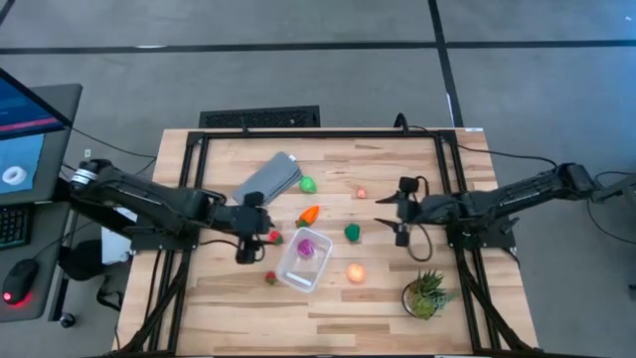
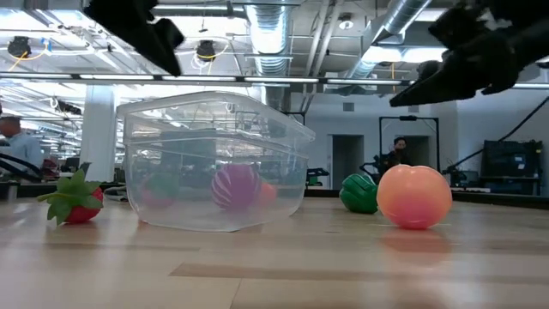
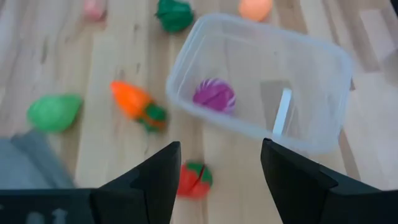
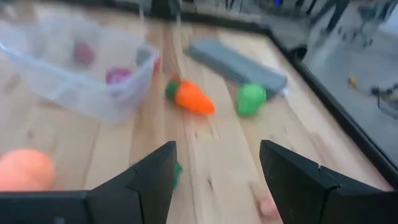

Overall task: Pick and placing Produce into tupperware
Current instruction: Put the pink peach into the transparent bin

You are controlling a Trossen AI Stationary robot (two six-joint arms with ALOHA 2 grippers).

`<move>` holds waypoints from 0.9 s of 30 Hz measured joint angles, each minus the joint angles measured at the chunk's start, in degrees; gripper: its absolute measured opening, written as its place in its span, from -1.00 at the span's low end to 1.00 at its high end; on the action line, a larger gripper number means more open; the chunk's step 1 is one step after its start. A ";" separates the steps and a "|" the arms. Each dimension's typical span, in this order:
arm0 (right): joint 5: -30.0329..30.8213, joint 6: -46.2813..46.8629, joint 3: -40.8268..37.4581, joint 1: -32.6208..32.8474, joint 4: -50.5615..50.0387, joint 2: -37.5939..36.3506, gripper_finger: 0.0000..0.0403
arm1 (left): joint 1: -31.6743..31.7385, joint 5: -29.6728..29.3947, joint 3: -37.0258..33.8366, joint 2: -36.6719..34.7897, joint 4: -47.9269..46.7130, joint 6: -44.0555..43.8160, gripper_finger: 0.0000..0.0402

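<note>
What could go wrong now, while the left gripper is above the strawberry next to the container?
1. The left gripper, open over the red strawberry, is close to the clear container; a finger may push its wall.
2. The strawberry is small and might slip away from the fingers.
3. The container, holding only the purple piece, looks light and could slide.

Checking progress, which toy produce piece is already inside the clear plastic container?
The purple ball-shaped piece; it alone lies inside the clear plastic container, the rest sit on the wooden table.
</note>
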 joint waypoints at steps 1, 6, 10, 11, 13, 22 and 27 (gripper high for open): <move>-0.16 -0.74 1.65 -0.19 -1.11 1.75 0.27 | -0.61 -1.06 0.00 -1.18 -1.58 -0.96 0.05; -2.57 -4.63 10.74 -0.15 -1.84 10.32 0.25 | -3.99 -8.16 -0.92 -6.91 -7.28 -5.79 0.05; -1.55 -4.77 18.09 -1.96 -6.17 15.26 0.19 | -5.82 -11.92 -4.28 -10.98 -9.32 -10.87 0.05; -1.54 -4.71 19.91 -2.97 -9.13 16.17 0.17 | -5.99 -11.87 -5.41 -11.87 -9.54 -12.05 0.05; -1.46 -3.34 23.10 -5.70 -15.12 18.32 0.13 | -6.12 -11.49 -8.10 -13.29 -10.99 -14.62 0.05; -5.25 1.24 26.62 -17.28 -25.20 27.28 -0.03 | -6.06 -9.78 -16.22 -13.72 -11.87 -17.24 0.05; -10.76 8.35 26.63 -23.36 -24.55 32.06 -0.10 | -6.04 -10.24 -16.37 -13.69 -12.42 -17.07 0.05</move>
